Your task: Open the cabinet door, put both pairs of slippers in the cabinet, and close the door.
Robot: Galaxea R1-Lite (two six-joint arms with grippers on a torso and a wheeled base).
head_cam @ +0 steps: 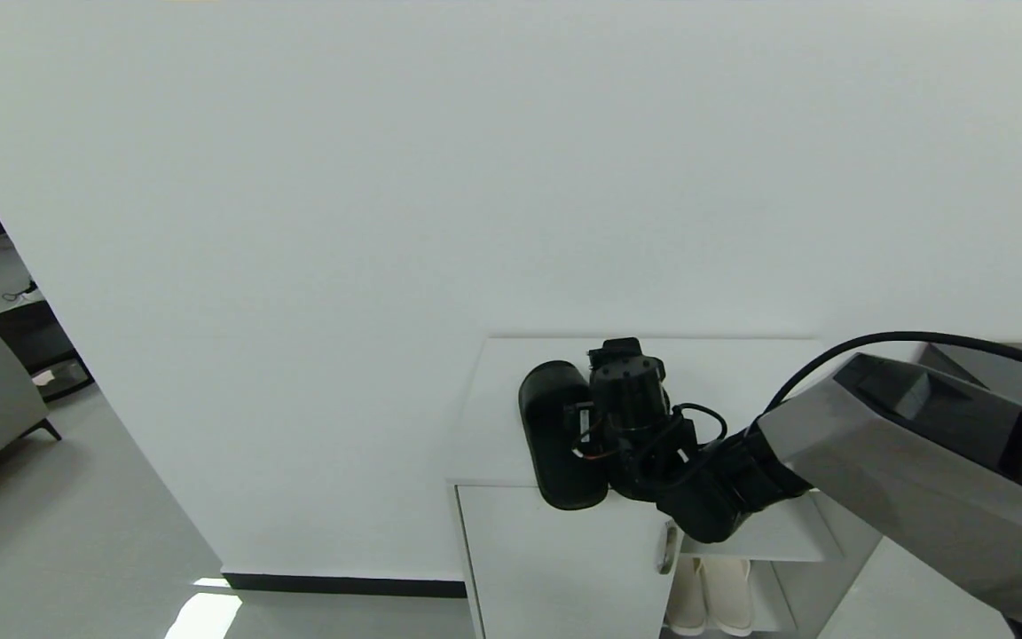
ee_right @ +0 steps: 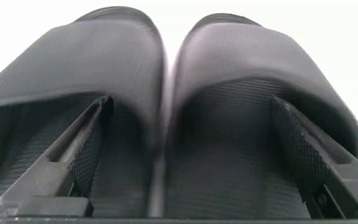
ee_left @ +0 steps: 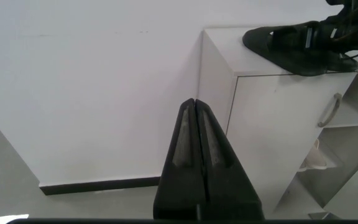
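Atop cabinet (head_cam: 555, 568): slipper pair (head_cam: 562, 448); second pair (head_cam: 711, 596) inside, below shelf (head_cam: 768, 532).

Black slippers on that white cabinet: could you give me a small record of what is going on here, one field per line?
black slippers: a pair, side by side, lying on the cabinet top near its front edge
right pincer: one finger inside each slipper, not yet pressing the pair together
left pincer: shut, holding nothing, off to the cabinet's side
cabinet: white; left door with a handle shut, right half open with shelves showing
white slippers: a pair on a lower shelf in the open half
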